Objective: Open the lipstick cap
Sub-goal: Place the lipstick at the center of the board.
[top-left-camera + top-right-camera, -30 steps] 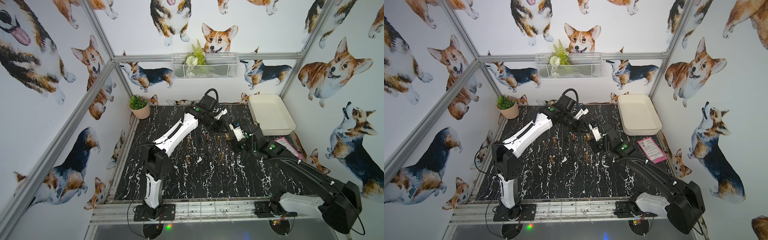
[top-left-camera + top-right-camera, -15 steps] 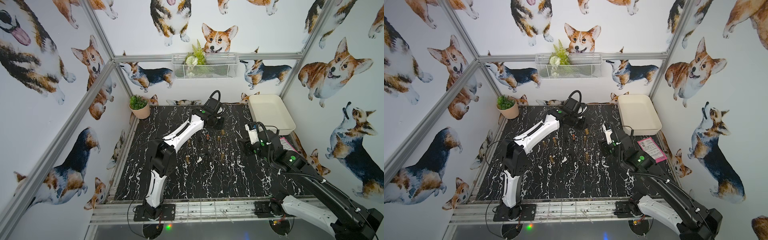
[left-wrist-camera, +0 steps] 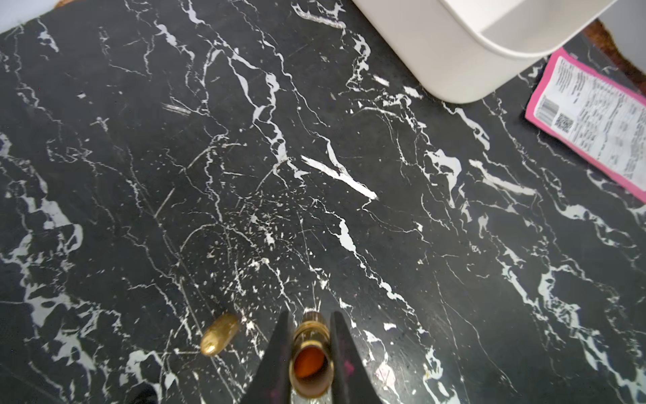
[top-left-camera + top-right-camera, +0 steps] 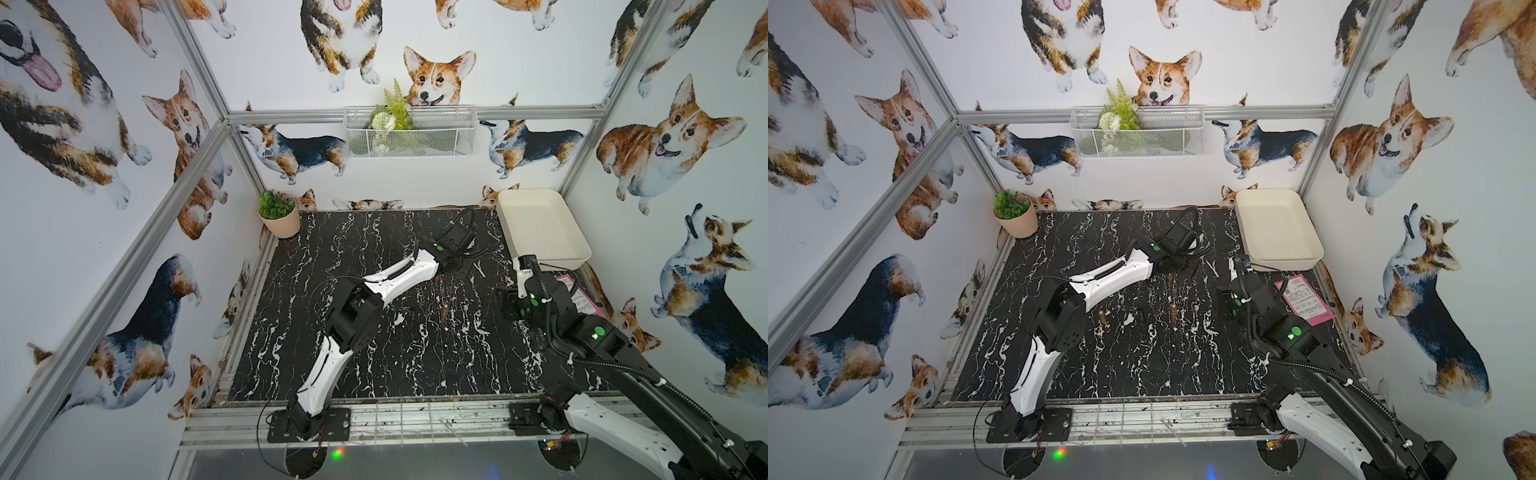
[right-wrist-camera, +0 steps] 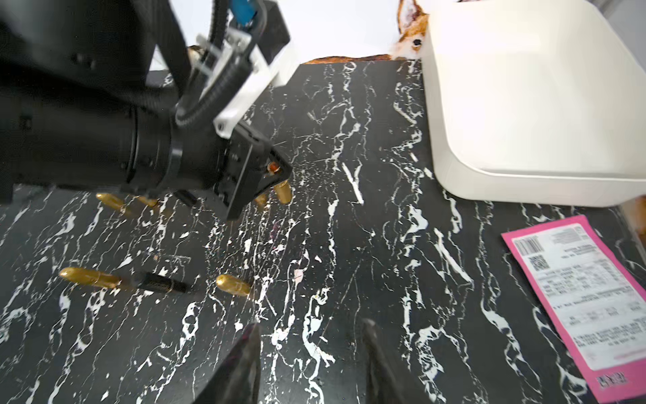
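Both top views hide the lipstick (image 3: 311,353); the left wrist view shows the left gripper (image 3: 311,316) clamping it. The right gripper (image 5: 310,325) is partly spread and empty.

On my screens the white-shelled left arm (image 4: 399,276) has bulky black joints, a green light near the wrist and a ribbed black hose (image 5: 206,103) running to a white camera bracket. The black-and-white right arm (image 4: 615,349) carries white zip ties and green lights. I see the right gripper (image 5: 307,349) has dark tapered fingers (image 5: 244,363).
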{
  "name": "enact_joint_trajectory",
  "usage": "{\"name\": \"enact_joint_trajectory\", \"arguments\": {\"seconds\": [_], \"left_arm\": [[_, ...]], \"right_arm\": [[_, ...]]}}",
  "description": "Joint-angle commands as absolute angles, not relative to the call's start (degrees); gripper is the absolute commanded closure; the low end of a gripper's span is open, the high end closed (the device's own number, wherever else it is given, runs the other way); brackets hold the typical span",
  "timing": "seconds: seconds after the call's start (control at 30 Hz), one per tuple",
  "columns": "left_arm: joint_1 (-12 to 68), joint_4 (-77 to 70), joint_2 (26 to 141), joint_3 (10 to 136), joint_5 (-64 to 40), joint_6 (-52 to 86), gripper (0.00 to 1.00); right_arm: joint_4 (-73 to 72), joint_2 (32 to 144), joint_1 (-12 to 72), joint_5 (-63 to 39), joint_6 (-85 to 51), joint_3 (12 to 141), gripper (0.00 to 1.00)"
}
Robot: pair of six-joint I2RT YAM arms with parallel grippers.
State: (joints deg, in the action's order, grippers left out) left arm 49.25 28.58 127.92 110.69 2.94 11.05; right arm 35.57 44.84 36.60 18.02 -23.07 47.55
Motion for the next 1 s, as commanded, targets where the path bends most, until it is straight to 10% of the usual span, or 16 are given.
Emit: {"name": "enact_joint_trajectory", "arguments": {"seconds": [0.0, 0.97], "left_arm": [[49.48, 21.65, 127.96, 107.82, 6.73, 9.27, 0.87], [49.57, 11.80, 128.56, 98.89, 7.47, 11.56, 0.81]], "right_arm": [[37.28, 44.39, 35.52, 19.96, -25.62, 46.83, 0.51], [32.57, 48.41, 34.59, 16.34, -24.00, 44.92, 0.50]]}}
